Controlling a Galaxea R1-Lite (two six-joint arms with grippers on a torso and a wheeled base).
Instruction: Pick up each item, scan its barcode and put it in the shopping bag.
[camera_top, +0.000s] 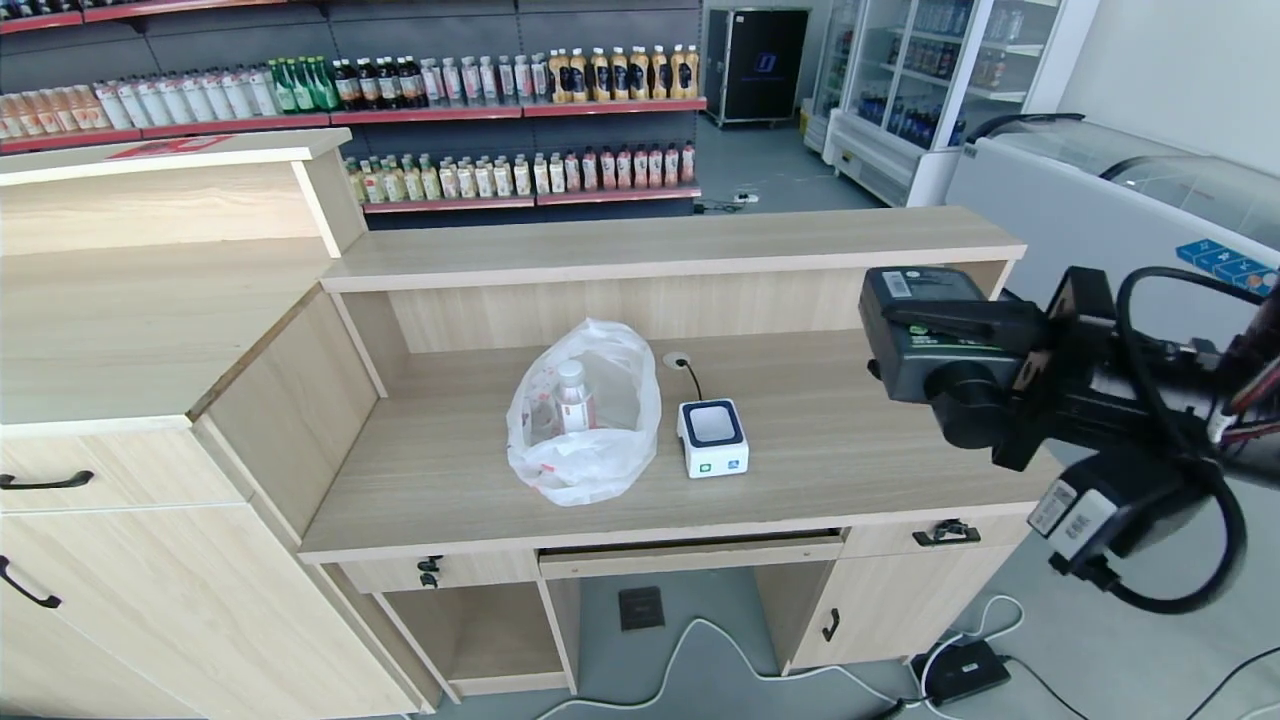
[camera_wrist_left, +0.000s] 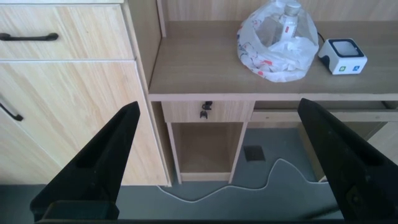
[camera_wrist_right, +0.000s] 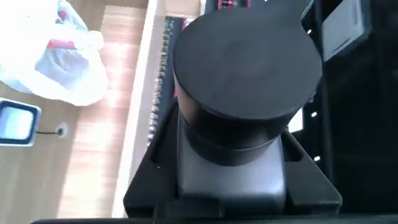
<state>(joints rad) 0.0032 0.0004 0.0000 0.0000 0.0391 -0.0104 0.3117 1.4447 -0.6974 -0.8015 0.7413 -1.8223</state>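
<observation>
While the shopping bag (camera_top: 585, 415) sits on the desk (camera_top: 850, 430) with a bottle (camera_top: 572, 395) upright inside and the scanner (camera_top: 712, 437) just beside it, the left end effector (camera_wrist_left: 219, 104) hangs high before the desk, fingers wide apart, empty. Right end effector (camera_top: 935, 345) raised at desk's right end, gripping a dark object.

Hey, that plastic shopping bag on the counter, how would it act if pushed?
The shopping bag looks like thin, crumpled film, so it would probably buckle rather than slide whole. The bottle standing inside likely anchors it, but might topple if shoved.
</observation>
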